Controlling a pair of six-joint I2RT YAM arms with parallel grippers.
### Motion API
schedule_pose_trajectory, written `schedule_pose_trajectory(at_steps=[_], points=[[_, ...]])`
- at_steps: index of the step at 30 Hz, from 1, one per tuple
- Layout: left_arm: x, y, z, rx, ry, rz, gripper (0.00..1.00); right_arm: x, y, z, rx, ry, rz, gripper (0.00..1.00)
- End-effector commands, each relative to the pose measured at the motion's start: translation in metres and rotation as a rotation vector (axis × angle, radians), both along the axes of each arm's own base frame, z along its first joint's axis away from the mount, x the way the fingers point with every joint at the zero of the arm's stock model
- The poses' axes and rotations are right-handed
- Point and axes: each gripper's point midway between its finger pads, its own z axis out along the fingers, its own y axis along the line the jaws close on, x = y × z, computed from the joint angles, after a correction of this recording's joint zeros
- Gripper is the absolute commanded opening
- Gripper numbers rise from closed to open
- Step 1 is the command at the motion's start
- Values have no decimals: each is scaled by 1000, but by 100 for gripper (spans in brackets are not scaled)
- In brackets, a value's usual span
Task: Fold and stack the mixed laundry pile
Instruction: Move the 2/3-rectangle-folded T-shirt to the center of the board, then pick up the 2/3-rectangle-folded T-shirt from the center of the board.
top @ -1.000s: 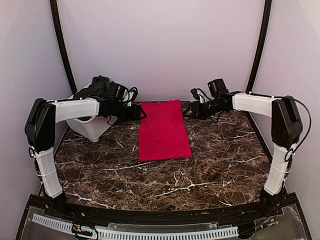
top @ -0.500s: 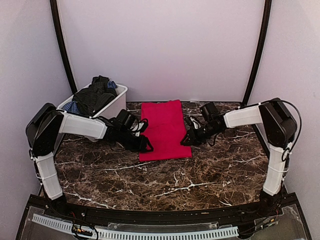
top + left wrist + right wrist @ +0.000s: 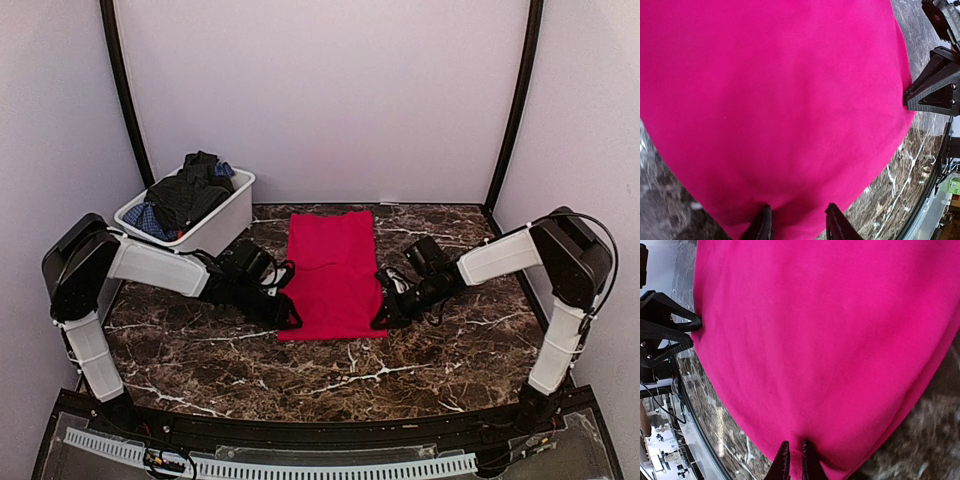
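Garment: red cloth [image 3: 332,270], table [image 3: 450,350] centre.
Left gripper [image 3: 799,222]: jaws gaping around near-left corner.
Right gripper [image 3: 794,457]: pinching near-right corner.
Risk: left corner likely slipping if you are lifting early.

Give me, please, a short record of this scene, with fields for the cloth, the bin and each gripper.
surface: marble table
red cloth: spread out mid-table, its long side running away from the arms
left gripper: at the near left corner, jaws apart around the edge
right gripper: at the near right corner, jaws pinched on the edge
bin: white, far left, holding clothes, dark and blue checked
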Motion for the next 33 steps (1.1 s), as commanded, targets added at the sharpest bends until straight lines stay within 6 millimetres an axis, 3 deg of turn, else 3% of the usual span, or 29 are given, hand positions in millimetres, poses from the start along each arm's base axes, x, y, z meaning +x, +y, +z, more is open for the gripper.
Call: schedule_pose_trajectory(at_steps=[1,5,9,14,20,33], points=[[-30,24,20,32,39,35,37,-33,-30,-8,-125,50,-33,9],[-40,43,37,45,15,83,40,-39,-36,29,-92,-11,-52,18],[-57,54,33,27,45,98,41,-48,-40,41,-70,-6,-67,25],[-73,59,14,12,106,101,41,-54,-40,19,-74,46,-67,28],[-77,51,3,-14,133,97,39,-53,-34,3,-58,82,-68,28],[-62,27,-6,-21,126,54,33,-46,-27,-6,-58,92,-52,27]])
